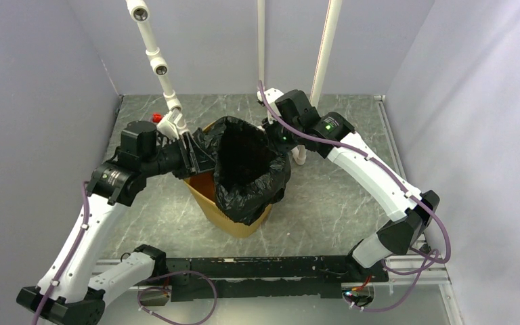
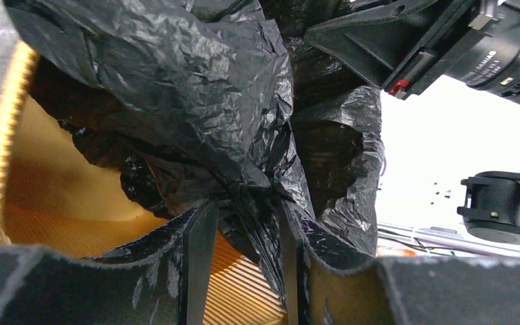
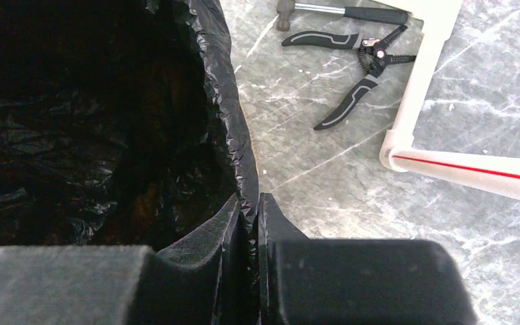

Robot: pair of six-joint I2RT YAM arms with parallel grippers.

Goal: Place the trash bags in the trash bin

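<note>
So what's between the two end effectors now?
Only the trash bag: its open mouth spans from the left end effector to the right end effector, over the trash bin. Top view shows it.

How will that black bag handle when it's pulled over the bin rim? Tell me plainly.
Likely floppy: the trash bag crumples and drapes over the trash bin, holding no shape of its own. Probably light, since the thin film bunches easily inside the left gripper. Its glossy surface may slip, though the right gripper pinches a fold flat.
</note>
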